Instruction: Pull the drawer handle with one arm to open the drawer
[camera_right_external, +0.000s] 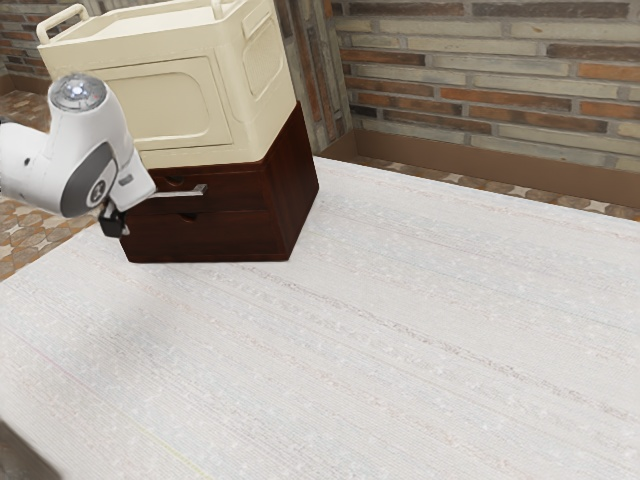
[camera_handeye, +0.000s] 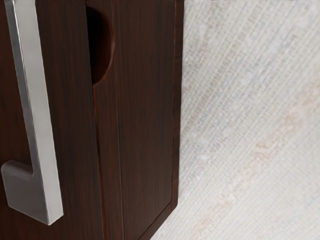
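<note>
Gripper (camera_right_external: 116, 223) — open or closed, cannot tell — near handle (camera_right_external: 182, 192), whose long axis runs level along the drawer front (camera_right_external: 236, 190) toward the exterior view's right.

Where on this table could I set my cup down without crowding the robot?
The white woven-looking tabletop is bare from the dark reddish-brown wooden cabinet to the exterior view's right edge. It's crowded at the cabinet's front, where the black two-finger gripper hangs near the silver metal handle. A cream plastic-looking crate sits on the cabinet.
</note>
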